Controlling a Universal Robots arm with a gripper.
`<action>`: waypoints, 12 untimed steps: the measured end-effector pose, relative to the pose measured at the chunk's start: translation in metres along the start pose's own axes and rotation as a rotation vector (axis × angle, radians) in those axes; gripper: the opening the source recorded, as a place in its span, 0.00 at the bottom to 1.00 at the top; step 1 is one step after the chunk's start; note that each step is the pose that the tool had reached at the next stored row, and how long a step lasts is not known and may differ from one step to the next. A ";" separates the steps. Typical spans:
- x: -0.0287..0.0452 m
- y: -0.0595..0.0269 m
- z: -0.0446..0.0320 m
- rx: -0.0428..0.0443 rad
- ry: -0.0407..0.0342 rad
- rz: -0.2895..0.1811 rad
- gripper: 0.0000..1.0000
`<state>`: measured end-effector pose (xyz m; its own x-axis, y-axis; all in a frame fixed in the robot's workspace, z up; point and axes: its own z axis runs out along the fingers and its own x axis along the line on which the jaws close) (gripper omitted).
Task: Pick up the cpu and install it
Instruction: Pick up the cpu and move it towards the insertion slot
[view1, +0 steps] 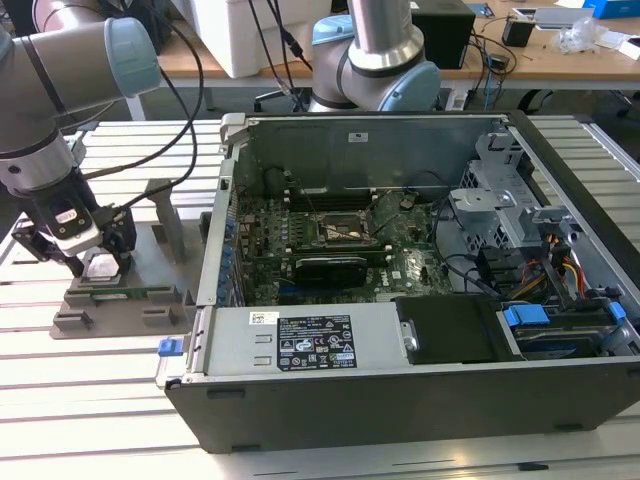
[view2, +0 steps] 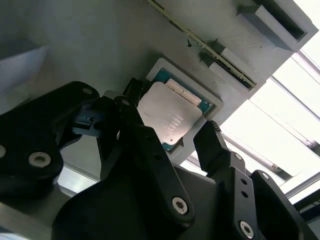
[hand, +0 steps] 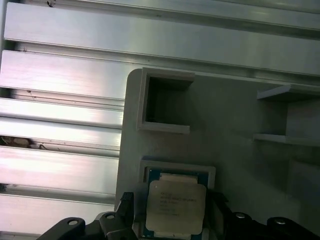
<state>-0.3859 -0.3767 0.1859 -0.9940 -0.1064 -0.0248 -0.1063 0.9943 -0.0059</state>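
The cpu (view1: 102, 266) (view2: 170, 117) (hand: 175, 205), a flat square chip with a shiny silver top, lies in a square pocket of the grey holder plate (view1: 110, 312) at the exterior view's left. My gripper (view1: 100, 268) (view2: 172, 112) (hand: 170, 207) is low over it, open. One black finger (view2: 131, 100) stands at one side of the chip and the other finger (view2: 210, 140) at the opposite side. A narrow gap shows on at least one side. The black-and-metal socket frame (view1: 335, 232) sits on the motherboard inside the open computer case (view1: 400, 350).
A long thin green circuit strip (view1: 128, 293) (view2: 210, 45) lies in a slot of the holder beside the chip. Grey upright brackets (view1: 165, 215) rise from the holder. The base of a second arm (view1: 375, 60) stands behind the case. Everything rests on a slatted aluminium table (view1: 90, 400).
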 end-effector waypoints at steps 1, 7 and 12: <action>0.0000 -0.0001 0.0000 0.0000 0.0000 0.000 0.69; 0.0000 -0.0001 0.0000 0.0001 0.0001 0.000 0.55; 0.0000 -0.0002 0.0001 0.0000 0.0000 0.000 0.55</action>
<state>-0.3859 -0.3769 0.1858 -0.9940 -0.1066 -0.0248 -0.1065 0.9943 -0.0059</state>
